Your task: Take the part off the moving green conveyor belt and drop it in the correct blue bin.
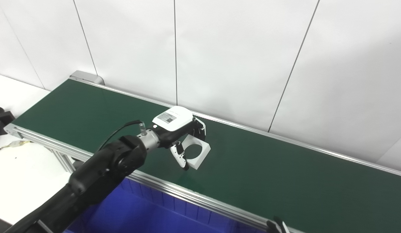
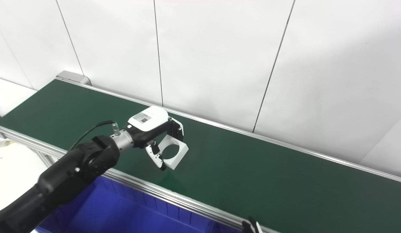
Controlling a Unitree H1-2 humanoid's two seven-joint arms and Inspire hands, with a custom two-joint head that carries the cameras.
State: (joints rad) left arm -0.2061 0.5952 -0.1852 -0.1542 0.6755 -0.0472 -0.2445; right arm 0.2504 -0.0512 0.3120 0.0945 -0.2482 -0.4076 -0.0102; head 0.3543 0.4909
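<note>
With the left hand (image 1: pixel 180 136) clasping the white part (image 1: pixel 196 152) over the belt's (image 1: pixel 271 168) middle, lift straight before swinging over the blue bin (image 1: pixel 148 210).

Left robot hand (image 1: pixel 182 137) closed, outstretched

The belt (image 1: pixel 284 174) is running from far left to near right, with the wall (image 1: pixel 236 58) standing just behind it and the bin (image 1: pixel 145 210) sitting below its near edge. The left hand (image 1: pixel 178 129) is reaching over the belt's middle, holding the part (image 1: pixel 196 152) just above it. The right hand (image 1: pixel 278 226) is peeking in at the bottom edge, before the belt.
</note>
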